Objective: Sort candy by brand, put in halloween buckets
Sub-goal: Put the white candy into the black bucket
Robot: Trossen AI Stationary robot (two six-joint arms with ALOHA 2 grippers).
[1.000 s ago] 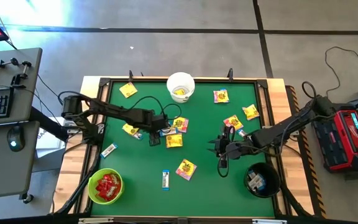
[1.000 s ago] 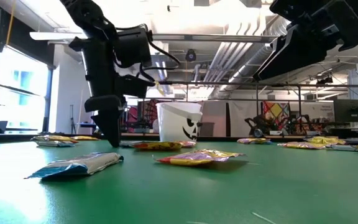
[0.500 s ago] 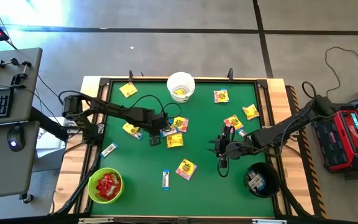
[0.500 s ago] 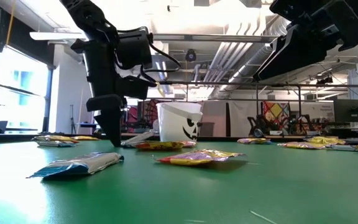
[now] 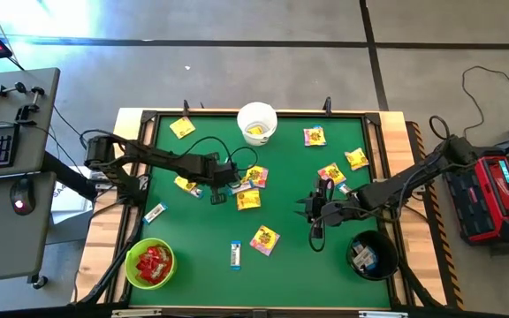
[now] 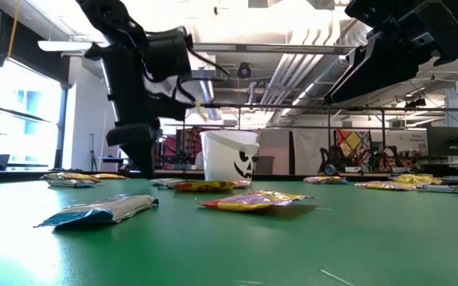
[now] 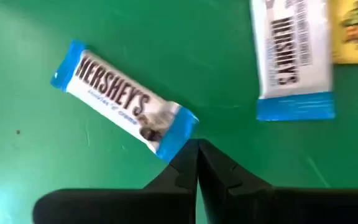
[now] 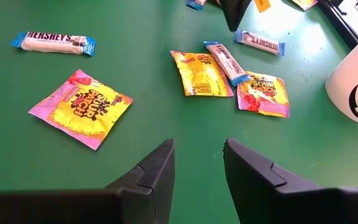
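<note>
From above, my left gripper point(image 5: 222, 187) sits over the green table point(image 5: 193, 238) left of centre, among a cluster of yellow packets point(image 5: 248, 200) and white-and-blue bars point(image 5: 234, 254); my right gripper point(image 5: 315, 214) waits right of centre, near the black bucket point(image 5: 371, 255); the white bucket point(image 5: 257, 122) stands at the far edge with a yellow packet inside, and the lime green bucket point(image 5: 149, 264) at the near left corner holds red packets point(image 5: 153, 263); more yellow packets lie scattered towards the far right.

At table height, my left gripper point(image 6: 137, 163) hangs low just above the cloth, in front of the white bucket point(image 6: 230, 156); a blue-and-white bar point(image 6: 98, 211) lies nearest the camera, a yellow packet point(image 6: 253, 201) beside it.

Through my left wrist, my fingers point(image 7: 180, 174) are clenched tight together, tips meeting with nothing between them; a Hershey's bar point(image 7: 124, 106) lies just beyond the tips, its blue end almost touching them, and a second bar point(image 7: 293, 59) lies apart.

Through my right wrist, my fingers point(image 8: 154, 171) stand parted and hold nothing; a Sour Patch packet point(image 8: 82, 107) lies ahead of them.
</note>
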